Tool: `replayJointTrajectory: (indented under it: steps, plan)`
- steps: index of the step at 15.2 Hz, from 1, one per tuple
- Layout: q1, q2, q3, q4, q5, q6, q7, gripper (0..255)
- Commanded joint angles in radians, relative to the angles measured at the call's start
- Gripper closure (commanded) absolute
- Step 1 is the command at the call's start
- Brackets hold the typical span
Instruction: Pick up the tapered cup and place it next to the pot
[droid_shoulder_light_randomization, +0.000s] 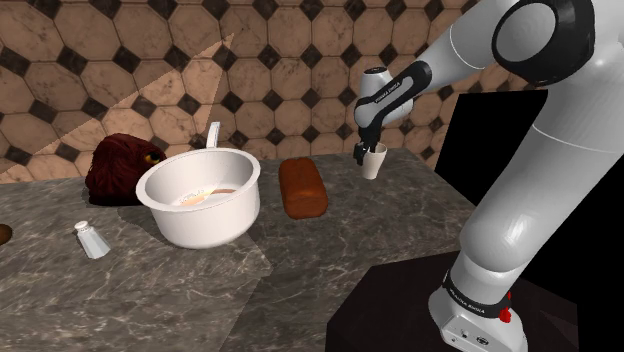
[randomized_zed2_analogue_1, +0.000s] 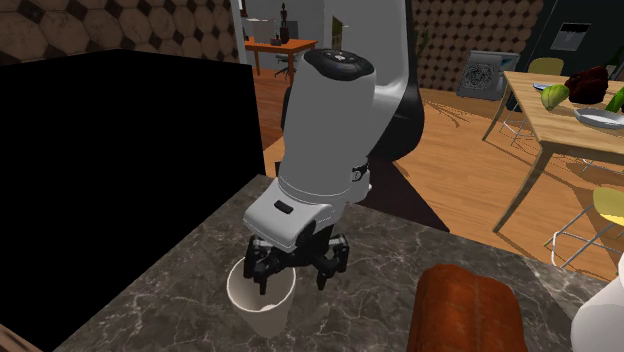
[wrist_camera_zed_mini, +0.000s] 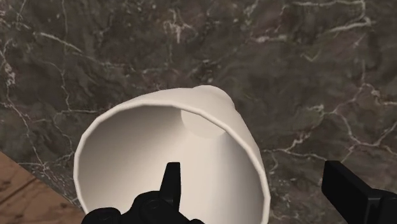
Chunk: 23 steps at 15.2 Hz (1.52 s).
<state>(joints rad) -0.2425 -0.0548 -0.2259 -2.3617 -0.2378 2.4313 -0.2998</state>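
We note the jaws released: one finger inside the white tapered cup (wrist_camera_zed_mini: 153, 146), the other outside, clear of its wall. Pot (droid_shoulder_light_randomization: 205, 225) well apart on desk (droid_shoulder_light_randomization: 380, 230).

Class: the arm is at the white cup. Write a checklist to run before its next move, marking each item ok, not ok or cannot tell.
1. The tool straddles the cup wall, one finger inside: ok.
2. Fingers clamped on that wall: not ok; the outer finger stands apart from it.
3. Bare counter beside the pot: ok.
4. Low straight path to the pot: not ok; the brown loaf lies between.
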Motion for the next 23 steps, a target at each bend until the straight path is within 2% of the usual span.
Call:
replayJointTrajectory:
  steps: [1, 5, 6, 15, 23]
  plan:
    - [0.0, 0.002, 0.0, 0.0, 0.0, 0.003, 0.0, 0]
    - [0.0, 0.002, 0.0, 0.0, 0.0, 0.003, 0.0, 0]
    - [0.0, 0.002, 0.0, 0.0, 0.0, 0.003, 0.0, 255]
    - [0.0, 0.002, 0.0, 0.0, 0.0, 0.003, 0.0, 255]
    - [0.003, -0.061, 0.005, 0.048, 0.006, -0.108, -0.015, 255]
